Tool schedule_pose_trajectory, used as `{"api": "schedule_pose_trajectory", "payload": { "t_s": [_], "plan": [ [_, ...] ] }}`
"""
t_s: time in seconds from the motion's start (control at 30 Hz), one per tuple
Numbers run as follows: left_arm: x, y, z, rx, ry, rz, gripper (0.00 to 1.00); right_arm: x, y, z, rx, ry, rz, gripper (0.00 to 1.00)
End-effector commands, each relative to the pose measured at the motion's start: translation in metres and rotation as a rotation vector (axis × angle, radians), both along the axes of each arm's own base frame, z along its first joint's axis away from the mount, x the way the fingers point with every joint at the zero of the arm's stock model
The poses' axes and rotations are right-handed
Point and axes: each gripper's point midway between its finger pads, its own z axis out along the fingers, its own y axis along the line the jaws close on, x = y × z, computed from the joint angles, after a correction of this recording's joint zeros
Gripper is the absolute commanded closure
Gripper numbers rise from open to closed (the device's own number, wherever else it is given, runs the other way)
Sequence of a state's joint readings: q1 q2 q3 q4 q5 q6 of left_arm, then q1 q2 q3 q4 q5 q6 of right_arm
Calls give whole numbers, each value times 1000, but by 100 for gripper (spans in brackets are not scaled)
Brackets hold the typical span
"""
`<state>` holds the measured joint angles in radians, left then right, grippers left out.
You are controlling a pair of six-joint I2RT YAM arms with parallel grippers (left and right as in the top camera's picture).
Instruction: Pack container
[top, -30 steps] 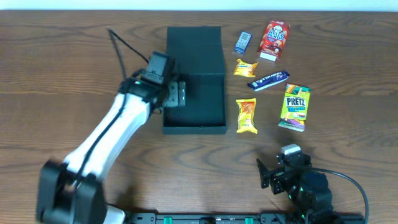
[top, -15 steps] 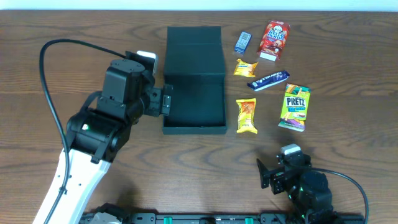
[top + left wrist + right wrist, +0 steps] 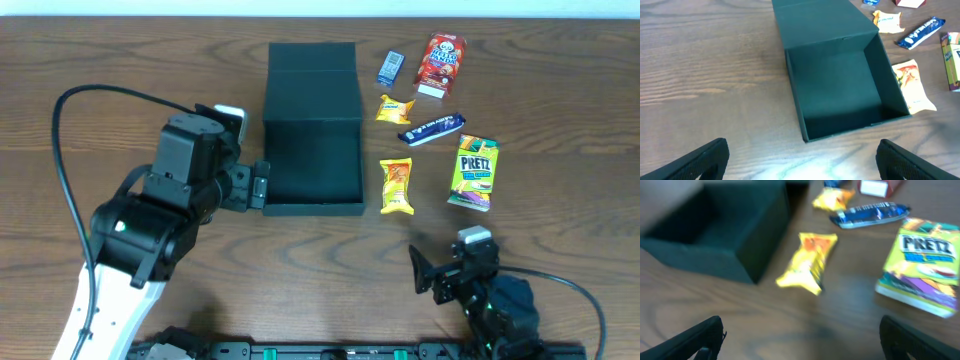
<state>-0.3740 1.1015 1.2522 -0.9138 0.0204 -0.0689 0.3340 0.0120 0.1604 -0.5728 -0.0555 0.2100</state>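
Six snack items lie on the brown wooden table [image 3: 560, 120] to the right of the matte black shallow cardboard container [image 3: 312, 165]. None of them is inside it yet. The container sits at the middle of the table with its tray open and bare, and its hinged flap lid [image 3: 312, 68] is laid back on the far side.

The left hand [image 3: 258, 186] is just beside the container's near-left wall, spread wide and holding nothing. Whether it touches the wall cannot be told. The right hand [image 3: 428, 274] waits near the front edge, well apart from the snacks, also fully spread and empty. Its wrist picture is blurred.

The main risk is probably the light container being shoved. A sideways move by the left hand would slide it into the yellow-orange foil packet [image 3: 396, 186], which lies just beside the right wall. That closeness is also a hazard for the right hand, because a finger coming down there could catch the cardboard wall instead of the packet. The flat wrappers, such as the dark blue bar [image 3: 432, 128], may slip from a pinch. The green Pretz box [image 3: 473, 172] looks easier to hold.
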Motion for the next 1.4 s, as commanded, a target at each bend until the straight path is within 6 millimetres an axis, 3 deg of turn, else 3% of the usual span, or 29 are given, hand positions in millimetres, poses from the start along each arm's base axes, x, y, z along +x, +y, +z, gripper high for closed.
{"api": "schedule_pose_trajectory", "payload": {
  "t_s": [0.0, 0.13, 0.43, 0.67, 0.77, 1.0, 1.2, 1.37],
  "plan": [
    [-7, 1, 11, -4, -34, -19, 5, 0, 13, 15, 348, 88, -68, 1],
    [-13, 4, 18, -12, -53, -20, 5, -1, 15, 13, 605, 221, -175, 1],
    [-27, -4, 18, -56, -22, -67, 5, -3, 22, 18, 669, 246, -155, 1],
    [-31, -2, 14, -47, 1, -67, 5, 9, 22, 54, 641, 63, -89, 1],
    [-31, -1, 14, -42, -2, -63, 5, 18, 14, 66, 628, 13, -129, 1],
    [-38, 4, 11, -26, 18, -54, 5, 49, -9, 98, 424, -6, -208, 1],
    [-50, 9, 18, -34, -5, -54, 5, 101, -21, 129, 213, 22, -224, 1],
    [-65, 17, 22, -27, -16, -44, 5, 151, -32, 128, 113, 129, -261, 1]
  ]
}}
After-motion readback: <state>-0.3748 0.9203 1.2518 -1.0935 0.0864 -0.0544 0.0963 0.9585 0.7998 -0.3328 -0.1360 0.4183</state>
